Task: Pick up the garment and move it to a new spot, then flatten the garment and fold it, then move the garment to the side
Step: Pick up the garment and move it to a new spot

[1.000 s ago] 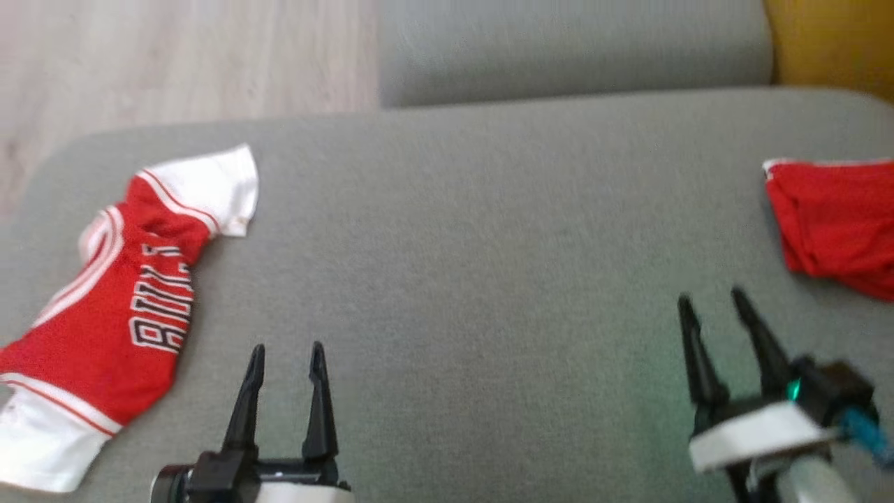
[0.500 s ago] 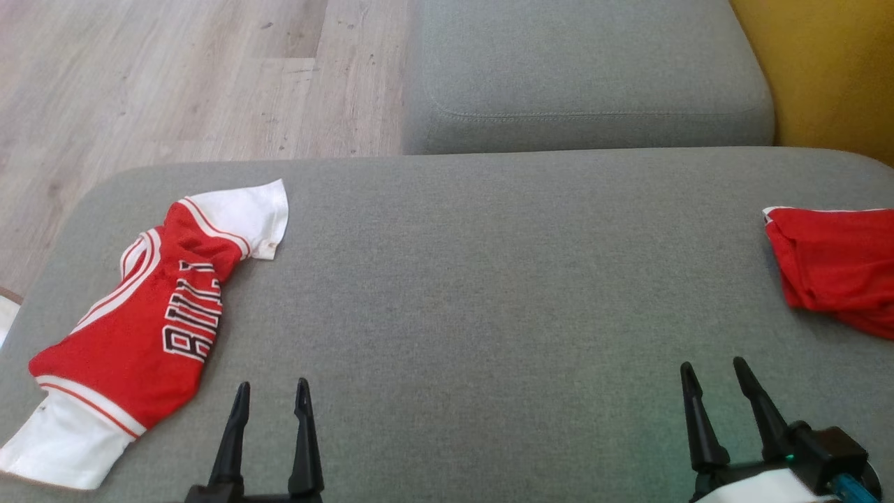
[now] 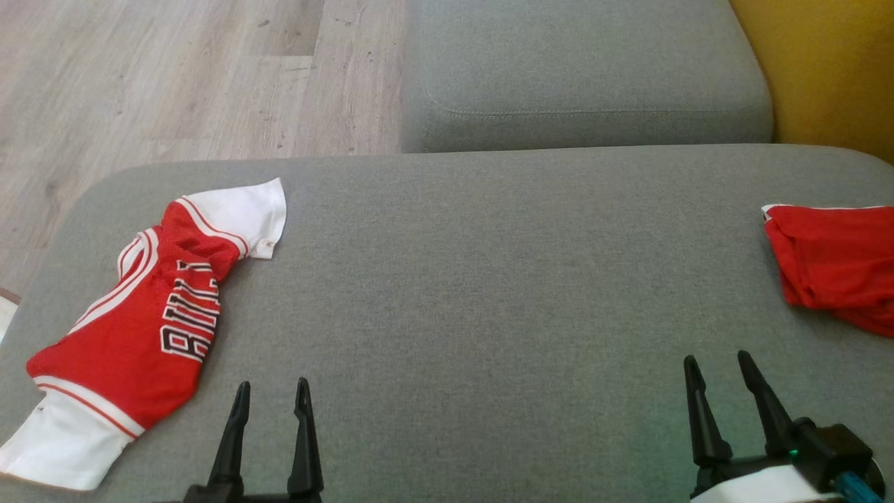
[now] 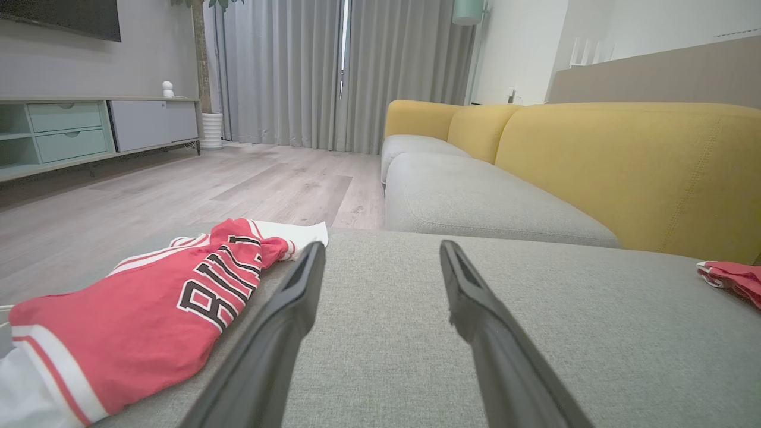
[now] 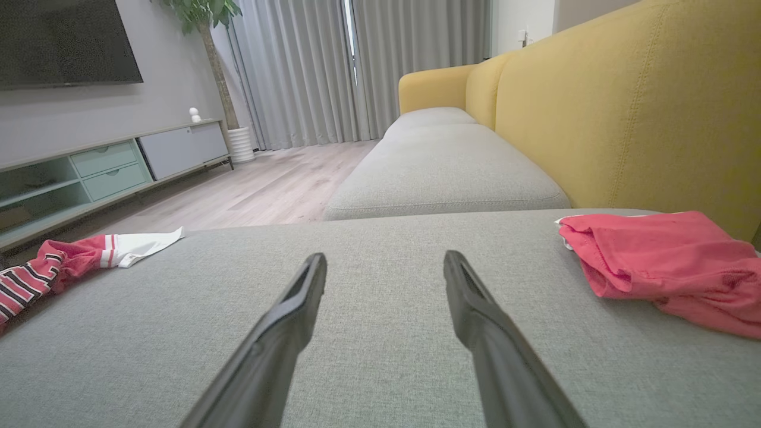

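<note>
Plainly idle: left gripper (image 3: 272, 383) and right gripper (image 3: 717, 356) hovered at near edge of grey cushion (image 3: 489, 279), jaws apart on both, nothing held. Crumpled jersey (image 3: 140, 328) lay at cushion's left. Risk: pinching top layer only, cloth slipping; wrong piece grabbed. Count: two garments, jersey plus red garment (image 3: 834, 262) at right; two grippers.

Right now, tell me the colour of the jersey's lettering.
Black, outlined white, on the red jersey; clearest in left wrist view.
</note>
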You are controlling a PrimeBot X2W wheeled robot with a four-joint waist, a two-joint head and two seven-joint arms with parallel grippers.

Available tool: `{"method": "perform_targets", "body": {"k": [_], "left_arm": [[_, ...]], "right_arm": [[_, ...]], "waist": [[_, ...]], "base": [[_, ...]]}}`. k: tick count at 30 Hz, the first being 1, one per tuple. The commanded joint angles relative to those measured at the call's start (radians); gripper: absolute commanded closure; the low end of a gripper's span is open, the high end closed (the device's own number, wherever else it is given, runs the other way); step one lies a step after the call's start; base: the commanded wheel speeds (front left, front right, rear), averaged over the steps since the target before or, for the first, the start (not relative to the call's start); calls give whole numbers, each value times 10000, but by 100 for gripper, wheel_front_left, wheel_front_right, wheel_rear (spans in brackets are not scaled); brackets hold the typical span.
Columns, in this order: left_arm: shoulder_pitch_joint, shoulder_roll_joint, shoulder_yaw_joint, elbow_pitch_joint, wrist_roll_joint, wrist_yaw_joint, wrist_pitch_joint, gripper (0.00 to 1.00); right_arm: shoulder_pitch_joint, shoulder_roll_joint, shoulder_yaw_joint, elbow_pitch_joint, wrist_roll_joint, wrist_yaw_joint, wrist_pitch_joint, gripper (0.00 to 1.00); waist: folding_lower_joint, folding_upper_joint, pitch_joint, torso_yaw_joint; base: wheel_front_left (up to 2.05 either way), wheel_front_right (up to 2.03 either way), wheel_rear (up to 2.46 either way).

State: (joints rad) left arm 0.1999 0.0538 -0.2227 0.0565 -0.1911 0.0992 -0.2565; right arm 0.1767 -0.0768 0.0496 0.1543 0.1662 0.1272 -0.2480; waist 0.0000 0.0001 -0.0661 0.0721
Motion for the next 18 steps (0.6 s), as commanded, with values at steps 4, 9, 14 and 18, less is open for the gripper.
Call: {"method": "perform_targets", "body": {"k": [4, 9, 14, 18], "left_arm": [[-369, -36, 338, -397, 74, -1, -53, 0], [-387, -36, 378, -423, 118, -30, -53, 0], [-418, -36, 468, -458, 126, 5, -53, 0], [-490, -36, 486, -504, 289, 92, -53, 0]], "right_arm": [[-417, -39, 76, -415, -81, 35, -137, 0], [-365, -20, 56, -422, -96, 35, -137, 0], [-315, 18, 50, -478, -131, 35, -137, 0], [-340, 39, 117, -523, -140, 35, -137, 0]], "waist": [[0, -1, 2, 23], [0, -1, -29, 162], [0, -1, -22, 598], [0, -1, 70, 1311]], "base": [[0, 0, 0], [0, 0, 0], [0, 0, 0], [0, 0, 0]]}}
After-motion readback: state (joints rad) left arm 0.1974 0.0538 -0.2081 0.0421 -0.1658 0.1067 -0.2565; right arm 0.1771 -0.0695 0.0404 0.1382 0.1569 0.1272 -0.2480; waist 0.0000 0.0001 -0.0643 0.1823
